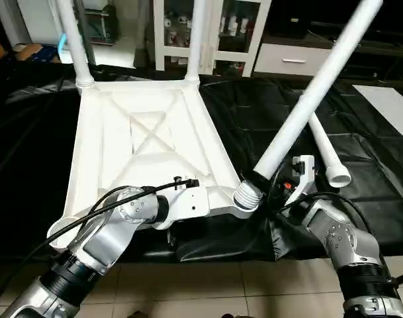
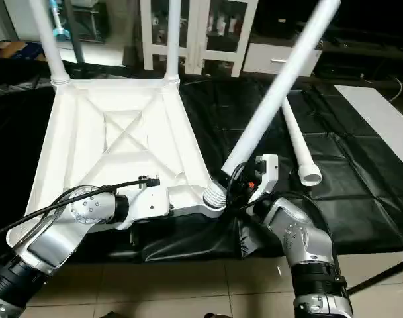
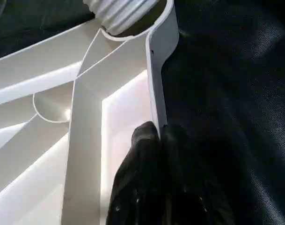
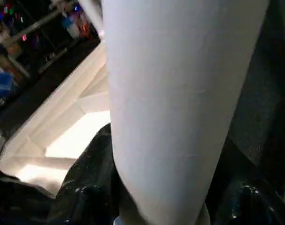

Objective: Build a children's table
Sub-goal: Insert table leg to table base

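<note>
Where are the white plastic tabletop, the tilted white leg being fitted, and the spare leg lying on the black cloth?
White plastic tabletop [image 1: 148, 136], left eye view, ribbed underside.
Tilted white leg [image 1: 307, 103], left eye view, mid-shaft.
Spare leg [image 2: 298, 147], right eye view, mid-shaft.

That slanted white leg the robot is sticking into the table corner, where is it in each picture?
Left eye view: the slanted leg runs from upper right down to the near corner socket.
Right eye view: the same diagonal, centre-right.
Left wrist view: its ribbed end sits at the top edge.
Right wrist view: its shaft spans the middle.
Shared landmark: the tabletop's rim.
</note>
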